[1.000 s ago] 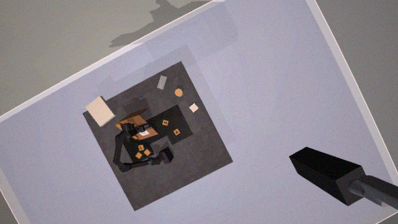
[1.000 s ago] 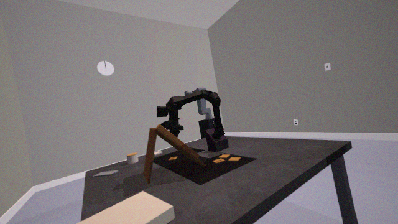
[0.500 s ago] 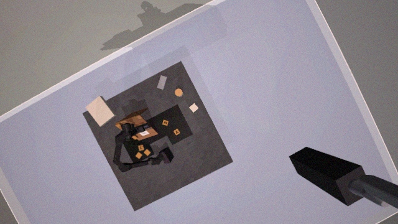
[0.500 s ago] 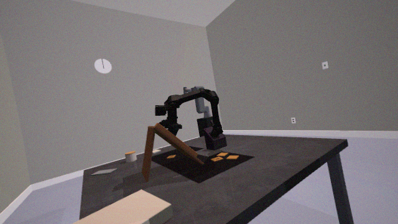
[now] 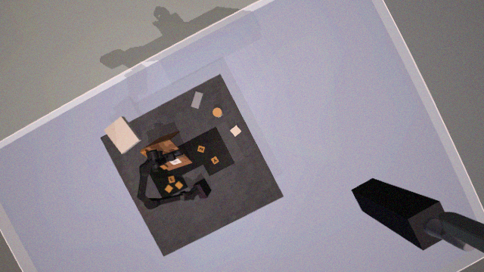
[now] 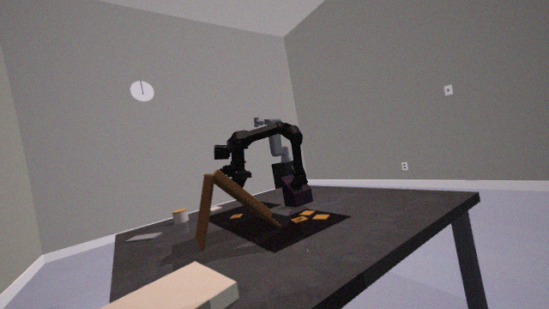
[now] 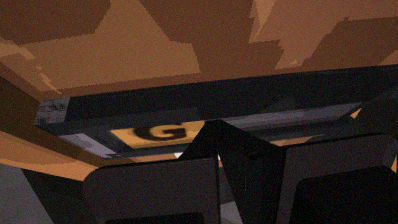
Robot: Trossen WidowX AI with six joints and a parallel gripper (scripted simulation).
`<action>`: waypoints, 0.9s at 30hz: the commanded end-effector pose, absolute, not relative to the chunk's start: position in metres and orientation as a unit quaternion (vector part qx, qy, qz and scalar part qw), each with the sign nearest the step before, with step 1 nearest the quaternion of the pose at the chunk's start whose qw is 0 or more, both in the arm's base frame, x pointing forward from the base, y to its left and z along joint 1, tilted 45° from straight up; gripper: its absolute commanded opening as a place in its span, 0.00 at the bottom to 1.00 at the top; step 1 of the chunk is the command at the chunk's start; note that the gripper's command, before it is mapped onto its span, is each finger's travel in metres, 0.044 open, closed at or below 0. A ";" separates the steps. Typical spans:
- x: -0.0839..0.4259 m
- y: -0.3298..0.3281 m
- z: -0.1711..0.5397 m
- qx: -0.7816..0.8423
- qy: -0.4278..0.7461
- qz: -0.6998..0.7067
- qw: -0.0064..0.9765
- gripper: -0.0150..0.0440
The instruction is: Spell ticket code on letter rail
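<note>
The wooden board leans as a slope. Its dark rail crosses the wrist view. A tile marked G lies in the rail near its left end. My gripper is shut and empty, its tips at the rail just right of the G tile; whether they touch it I cannot tell. In the exterior view the board hides the tips. The white ticket is on the board's lower part, its print unreadable. Two loose tiles lie on one side, three more near the arm.
A pale box stands at the counter's corner. An orange-topped cup, a grey flat piece and a small pale square lie beyond the board. The dark mat lies under the loose tiles.
</note>
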State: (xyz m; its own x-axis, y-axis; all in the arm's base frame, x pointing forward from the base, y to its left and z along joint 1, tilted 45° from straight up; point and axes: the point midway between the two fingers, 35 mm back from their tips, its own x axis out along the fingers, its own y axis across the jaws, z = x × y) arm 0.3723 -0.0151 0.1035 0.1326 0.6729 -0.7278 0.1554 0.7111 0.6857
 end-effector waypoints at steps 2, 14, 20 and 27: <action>0.373 -0.014 0.108 0.330 0.628 0.191 0.678 0.25; 0.374 -0.011 0.111 0.330 0.628 0.191 0.678 0.25; 0.375 -0.010 0.112 0.330 0.628 0.191 0.678 0.25; 0.375 -0.008 0.114 0.330 0.628 0.191 0.678 0.25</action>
